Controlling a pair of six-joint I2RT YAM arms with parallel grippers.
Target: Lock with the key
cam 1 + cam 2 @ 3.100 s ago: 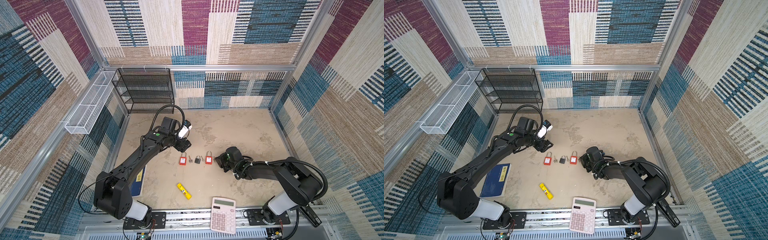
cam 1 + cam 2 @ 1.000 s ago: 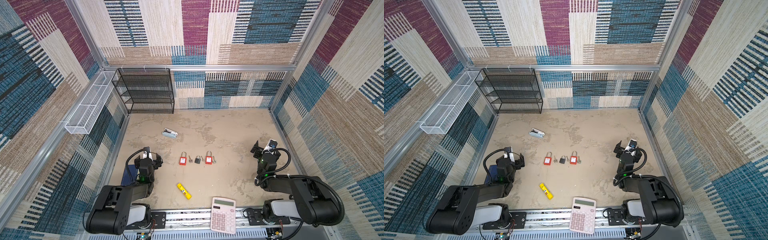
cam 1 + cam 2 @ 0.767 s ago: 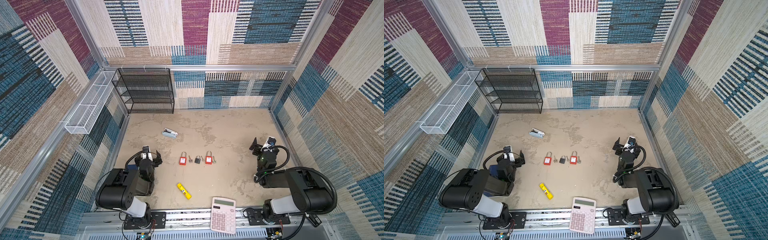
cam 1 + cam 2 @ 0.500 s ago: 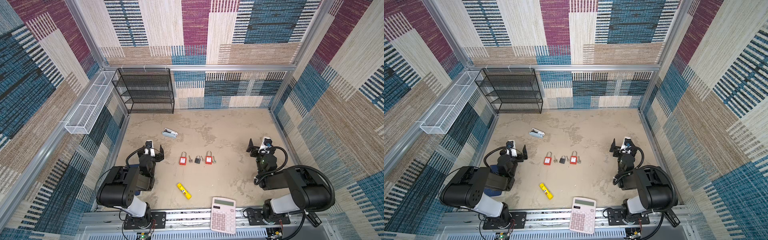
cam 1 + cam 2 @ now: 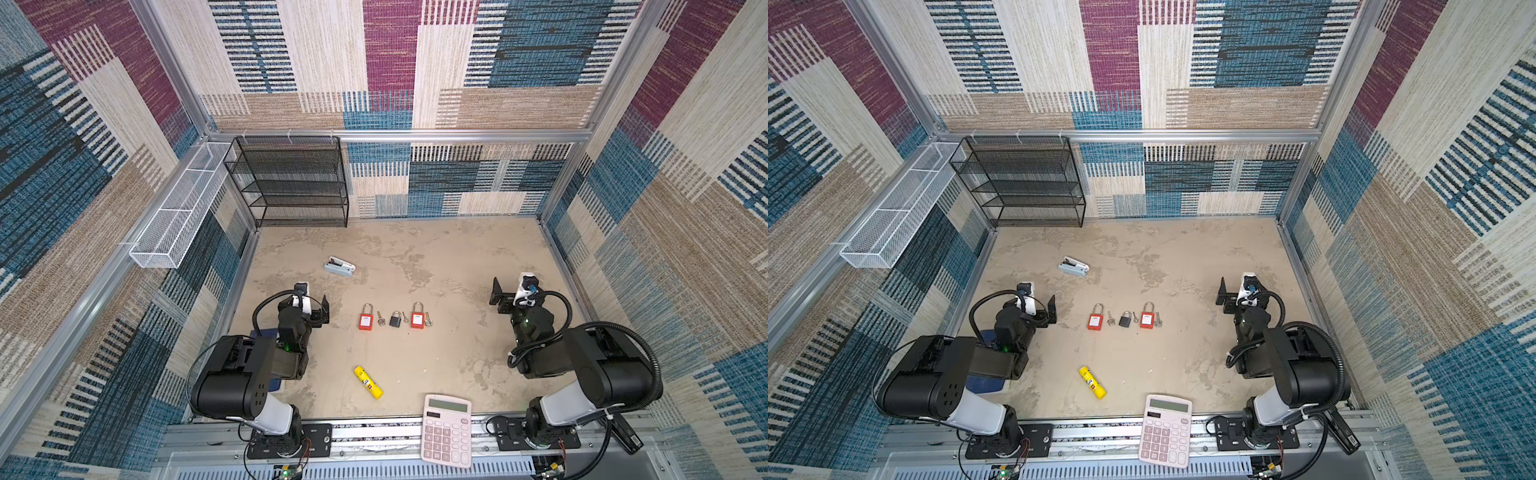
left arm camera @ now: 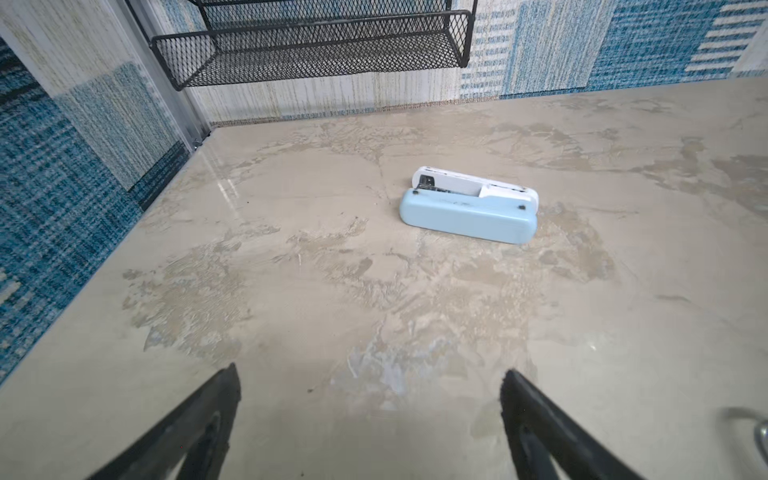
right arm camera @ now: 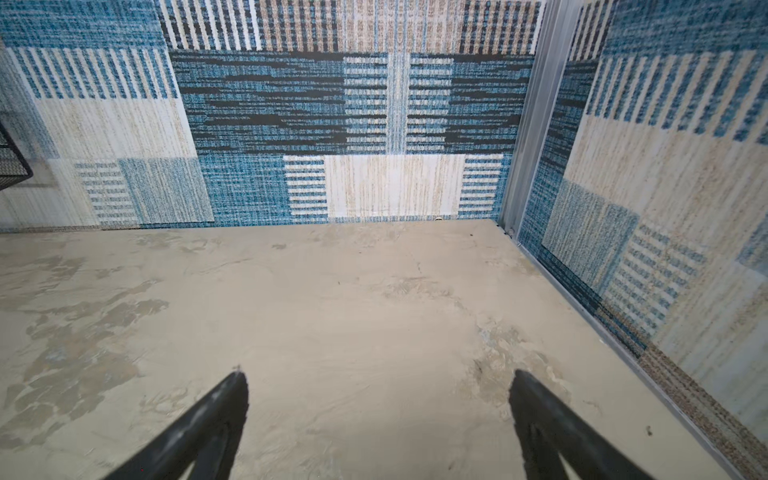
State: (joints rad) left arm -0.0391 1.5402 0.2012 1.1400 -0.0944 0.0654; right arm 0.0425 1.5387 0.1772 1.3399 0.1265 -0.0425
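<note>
- The left hand (image 6: pixel 370 374) is open and holds nothing; its two black fingers (image 6: pixel 199 419) stand wide apart above bare tabletop (image 6: pixel 291 299).
- In both top views that hand sits near the left edge of the tabletop, with its arm folded back toward the near edge.
- The right hand (image 7: pixel 379 374) is likewise spread wide and empty. It hangs near the right edge and faces the far-right corner.
- The task's things lie in a row about midway across the tabletop, between the two hands and well apart from both.
- From the left, the row is a red padlock (image 5: pixel 365 320) with a key (image 5: pixel 380 319) just beside it, a black padlock (image 5: pixel 395 319) with a small key (image 5: pixel 405 316), and a second red padlock (image 5: pixel 417 318) with its key (image 5: pixel 428 320).
- The shackles point toward the far edge (we cannot tell whether any is latched).
- A pale blue stapler (image 6: pixel 467 210) lies on its side beyond the left hand, toward the far edge.
- A yellow glue stick (image 5: pixel 368 377) lies toward the near edge.
- A pink calculator (image 5: pixel 447 430) sits at the near edge, partly over the rail.
- A black mesh shelf (image 5: pixel 291 183) stands in the far-left corner.
</note>
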